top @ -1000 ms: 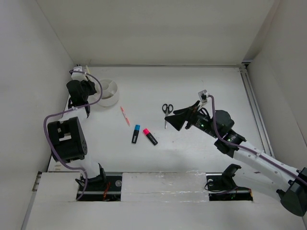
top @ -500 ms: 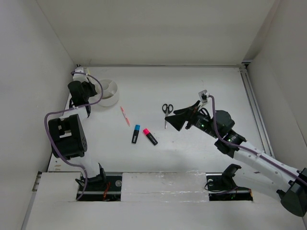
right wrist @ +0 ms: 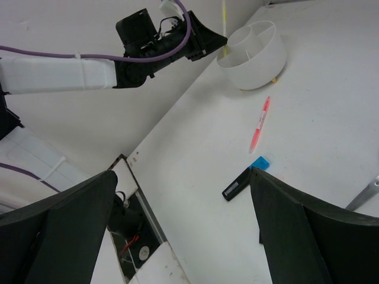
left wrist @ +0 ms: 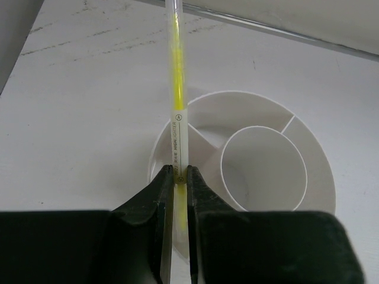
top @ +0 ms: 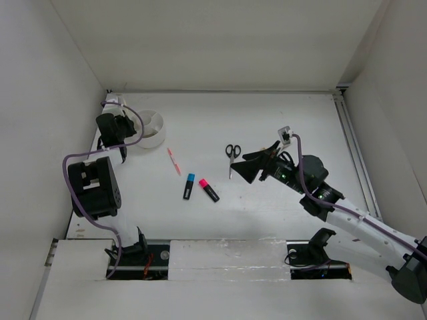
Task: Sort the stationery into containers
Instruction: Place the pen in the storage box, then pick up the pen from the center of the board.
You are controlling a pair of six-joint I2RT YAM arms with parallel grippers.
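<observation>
White matte bench (top: 280, 120), faintly scuffed, boxed in by plain white walls (top: 200, 40). Left gripper (left wrist: 179, 174) clamped on thin yellow pen (left wrist: 176, 89), which stands roughly upright over edge of round white compartmented bowl (left wrist: 308, 142) in bench's far-left corner. Right gripper (top: 245, 167) jaws wide apart, nothing between them, mid-bench just beside black-handled scissors (top: 231, 152). Thin pink pen (top: 174, 161), blue-capped black highlighter (top: 189, 186) and pink-capped black highlighter (top: 209, 190) lie loose toward near edge, left of middle.

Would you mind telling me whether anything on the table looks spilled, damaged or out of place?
Nothing stands out. The white bowl sits upright and intact; the pink pen, two highlighters and scissors lie loose, unsorted; the left gripper holds the yellow pen upright at its rim.
</observation>
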